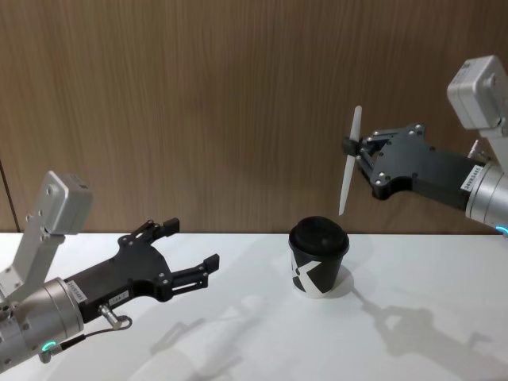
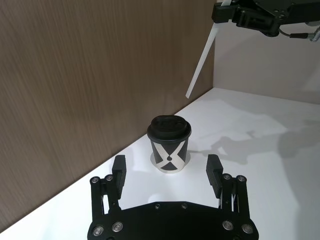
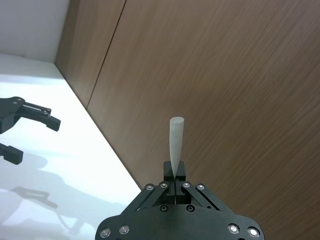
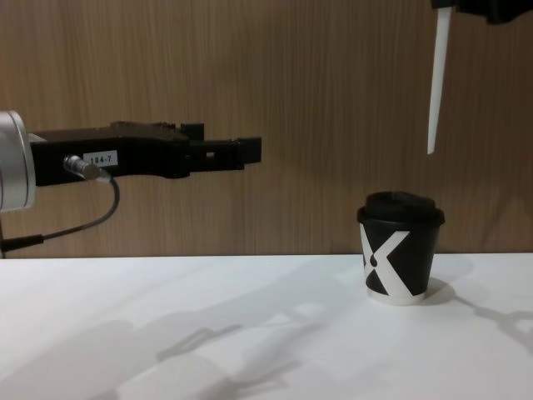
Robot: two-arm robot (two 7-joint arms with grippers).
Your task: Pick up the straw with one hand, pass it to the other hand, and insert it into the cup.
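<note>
The white straw (image 1: pixel 348 163) hangs nearly upright in the air, with my right gripper (image 1: pixel 350 147) shut on its upper part. In the right wrist view the straw (image 3: pixel 175 142) sticks out from between the closed fingertips. Its lower end hovers a short way above the black cup (image 1: pixel 317 259) with the white X mark, which stands lidded on the white table. In the chest view the straw (image 4: pixel 435 83) ends above the right side of the cup (image 4: pixel 398 250). My left gripper (image 1: pixel 190 244) is open and holds nothing, in the air left of the cup, pointing at it.
A brown wooden wall (image 1: pixel 198 103) rises right behind the cup. The white table (image 1: pixel 262 341) stretches from the wall toward me. From the left wrist, the cup (image 2: pixel 170 142) sits between and beyond the spread fingers (image 2: pixel 119 170).
</note>
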